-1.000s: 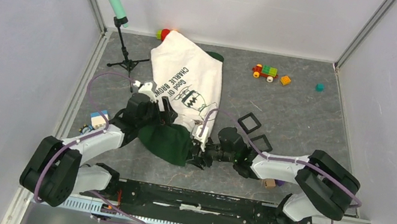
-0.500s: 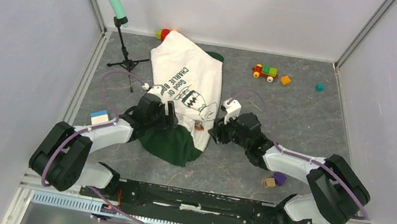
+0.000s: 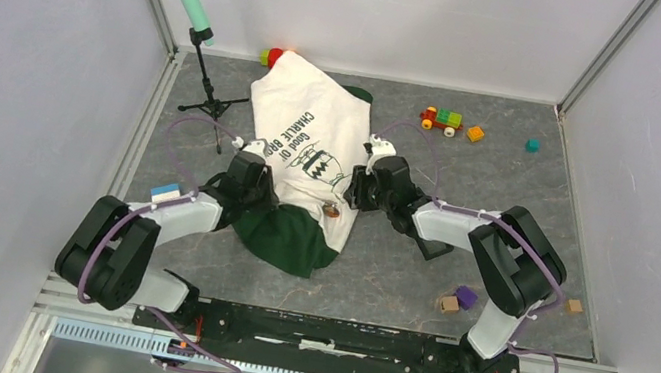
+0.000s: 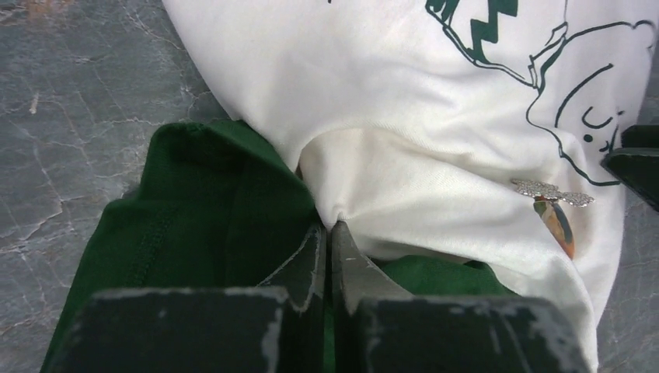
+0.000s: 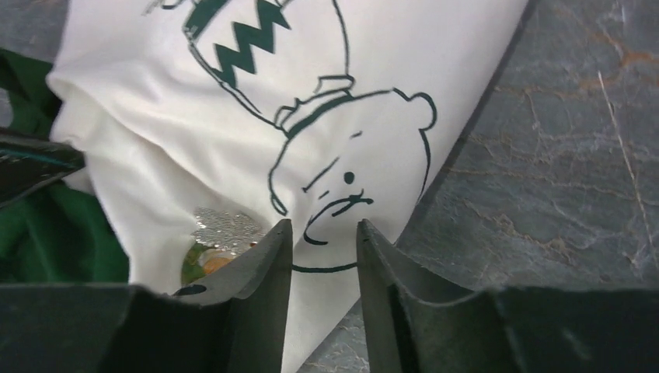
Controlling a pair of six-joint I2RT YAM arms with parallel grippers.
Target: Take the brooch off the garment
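The garment (image 3: 314,138) is a white T-shirt with a cartoon print and dark green parts, lying in the middle of the table. The brooch (image 3: 330,211), silver wings over an orange-green body, is pinned near its lower right edge. My left gripper (image 3: 255,198) is shut, its tips (image 4: 330,227) pinching a small fold of the garment's white cloth (image 4: 404,101) left of the brooch (image 4: 556,206). My right gripper (image 3: 352,196) is open just above the garment's right edge (image 5: 140,116). Nothing is between its fingers (image 5: 322,231), and the brooch (image 5: 214,241) lies just left of the left finger.
A tripod with a green tube (image 3: 206,90) stands at the back left. A toy car (image 3: 441,119), an orange block (image 3: 475,133) and a teal cube (image 3: 532,145) lie at the back right. A purple block (image 3: 465,296) and wooden blocks (image 3: 447,304) lie front right, a blue-white block (image 3: 167,190) front left.
My left gripper has shut on a fold of the white cloth. My right arm swung away from the front edge to the garment's right side, beside the brooch.
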